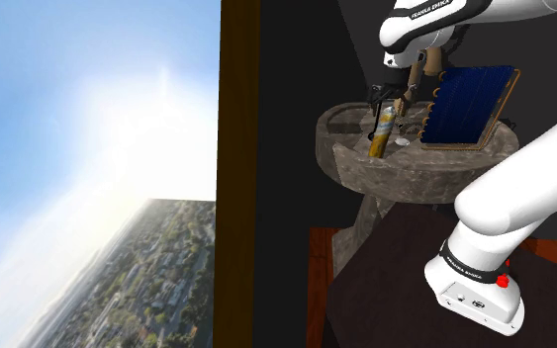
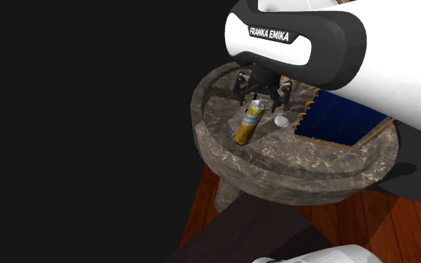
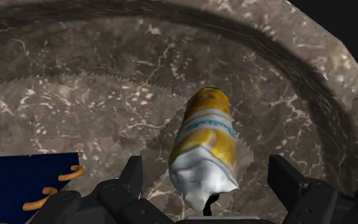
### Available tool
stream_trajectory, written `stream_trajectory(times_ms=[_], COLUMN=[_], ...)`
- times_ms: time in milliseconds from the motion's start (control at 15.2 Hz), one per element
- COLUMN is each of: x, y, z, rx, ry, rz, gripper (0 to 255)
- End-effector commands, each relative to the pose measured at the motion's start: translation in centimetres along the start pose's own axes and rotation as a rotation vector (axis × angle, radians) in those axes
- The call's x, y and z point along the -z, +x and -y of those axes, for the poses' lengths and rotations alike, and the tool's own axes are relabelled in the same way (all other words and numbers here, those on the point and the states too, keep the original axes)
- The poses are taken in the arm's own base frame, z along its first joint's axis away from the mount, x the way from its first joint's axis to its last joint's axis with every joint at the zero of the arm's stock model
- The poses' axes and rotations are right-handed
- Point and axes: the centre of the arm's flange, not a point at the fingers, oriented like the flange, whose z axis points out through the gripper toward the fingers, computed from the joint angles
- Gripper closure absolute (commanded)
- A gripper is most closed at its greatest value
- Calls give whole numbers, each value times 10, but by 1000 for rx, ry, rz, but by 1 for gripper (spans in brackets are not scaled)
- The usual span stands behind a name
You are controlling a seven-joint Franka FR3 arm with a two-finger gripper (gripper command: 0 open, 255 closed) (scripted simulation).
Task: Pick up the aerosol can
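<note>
Standing well apart, the black fingers (image 3: 131, 179) of the gripper (image 3: 206, 167) clasp nothing. In the wrist view the aerosol can (image 3: 206, 143) sits between them, with a strip of table showing on each side of it, so neither finger touches it. The can is yellow with a white and pale blue band around its middle, and its crumpled white end is the end nearest the hand.

From the second exterior view, the gripper (image 2: 262, 96) hangs directly over the can (image 2: 250, 123), which is upright. The can's upper end sits just under the fingertips and its lower end is down on the round, marble-patterned table (image 2: 291, 175) with a raised rim. I cannot tell whether that upper end brushes the hand.

A dark blue spiral notebook (image 2: 343, 119) with an orange coil lies on the same table. The can is near the notebook's coil edge, apart from it. A small white disc (image 2: 281, 120) lies between the notebook and the can, closer to the notebook.

The shoulder view agrees: the gripper (image 1: 390, 99) is above the upright can (image 1: 385, 129), just beside the notebook (image 1: 469, 104), which is propped at a slant there.
</note>
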Motion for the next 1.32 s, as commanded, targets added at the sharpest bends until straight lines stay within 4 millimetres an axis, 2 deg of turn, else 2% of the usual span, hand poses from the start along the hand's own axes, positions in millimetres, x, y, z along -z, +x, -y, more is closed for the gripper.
stream_trajectory(times_ms=[0,66,660,1254], x=[-2,-2,-2,45], y=[0,0,0,-2], z=[0,0,0,-1], rx=[0,0,0,0], ry=[0,0,0,0], rz=[0,0,0,0], gripper=[0,255,255,255])
